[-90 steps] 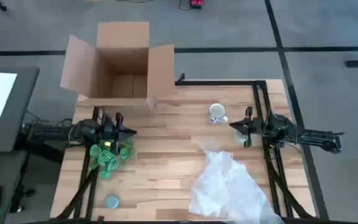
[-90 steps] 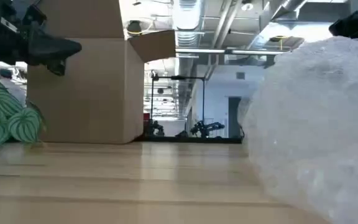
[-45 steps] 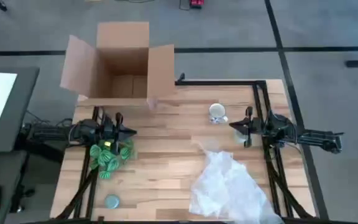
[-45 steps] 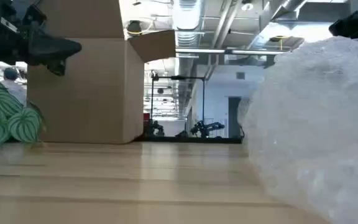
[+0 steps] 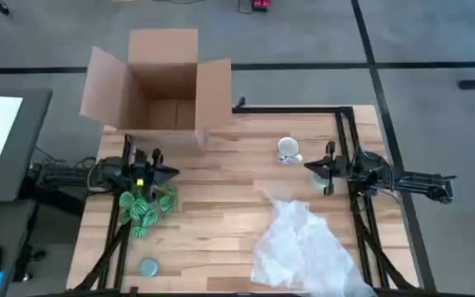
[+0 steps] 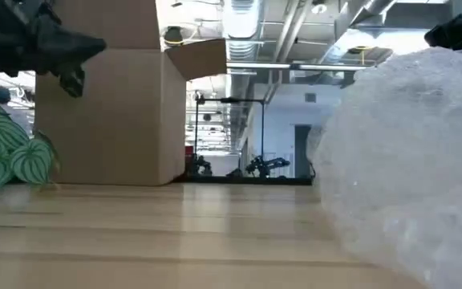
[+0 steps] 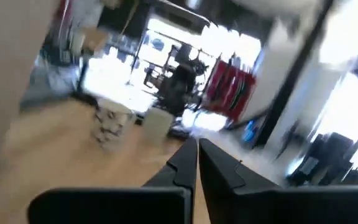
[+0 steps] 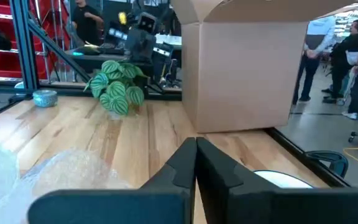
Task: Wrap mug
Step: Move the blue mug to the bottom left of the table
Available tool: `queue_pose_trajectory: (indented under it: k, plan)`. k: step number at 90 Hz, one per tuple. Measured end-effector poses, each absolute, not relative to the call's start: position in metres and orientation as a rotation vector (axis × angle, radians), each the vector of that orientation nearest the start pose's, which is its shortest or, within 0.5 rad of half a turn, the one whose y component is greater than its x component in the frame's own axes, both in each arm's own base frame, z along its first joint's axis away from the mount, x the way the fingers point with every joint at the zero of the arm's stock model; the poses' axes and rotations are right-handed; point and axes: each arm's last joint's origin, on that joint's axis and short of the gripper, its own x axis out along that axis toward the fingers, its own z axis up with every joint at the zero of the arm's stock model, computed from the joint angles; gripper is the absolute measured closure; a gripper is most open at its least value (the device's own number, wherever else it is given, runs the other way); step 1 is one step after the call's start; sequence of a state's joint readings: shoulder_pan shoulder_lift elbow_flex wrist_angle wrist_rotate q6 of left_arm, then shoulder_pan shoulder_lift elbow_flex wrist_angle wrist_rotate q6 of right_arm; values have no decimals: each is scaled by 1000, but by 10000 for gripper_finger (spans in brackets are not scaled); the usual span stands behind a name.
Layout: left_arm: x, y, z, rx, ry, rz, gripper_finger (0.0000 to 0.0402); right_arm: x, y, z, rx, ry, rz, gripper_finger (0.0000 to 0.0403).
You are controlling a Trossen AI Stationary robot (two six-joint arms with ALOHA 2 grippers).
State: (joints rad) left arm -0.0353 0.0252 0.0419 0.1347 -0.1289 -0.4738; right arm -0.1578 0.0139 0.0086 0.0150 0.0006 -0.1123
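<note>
mug (image 5: pixel 288 148) beside right gripper (image 5: pixel 310 166)

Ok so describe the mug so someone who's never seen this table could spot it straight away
Start at the big open cardboard box at the table's far edge and look along that edge toward the right arm. The mug stands just before the right pincer: small, cream-white, round, nothing like the crumpled bubble wrap nearer the front.
</note>
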Motion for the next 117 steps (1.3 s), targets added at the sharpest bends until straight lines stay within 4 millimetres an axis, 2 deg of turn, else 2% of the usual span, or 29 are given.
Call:
queue_pose_trajectory:
  k: [8, 29, 41, 54, 64, 75, 89, 103, 117]
  plan:
    - [92, 1, 201, -634, -244, 29, 402, 97, -15, 167, -113, 0, -159, 403]
    - [89, 2, 217, -741, -367, 12, 402, 97, -15, 167, -113, -1, -159, 403]
    - [87, 0, 233, -670, -425, -39, 402, 97, -15, 167, -113, -1, -159, 403]
    - [86, -5, 279, -512, -418, -85, 402, 97, -15, 167, -113, -1, -159, 403]
    - [98, -9, 317, -356, -321, -66, 402, 97, -15, 167, -113, -1, -159, 403]
    - [128, -14, 350, -223, -163, -23, 402, 97, -15, 167, -113, -1, -159, 403]
    - [185, -22, 377, -150, -51, 27, 402, 97, -15, 167, -113, -1, -159, 403]
    - [250, -31, 394, -71, 16, 32, 402, 97, -15, 167, -113, -1, -159, 403]
    - [316, -39, 396, -52, 81, 39, 402, 97, -15, 167, -113, -1, -159, 403]
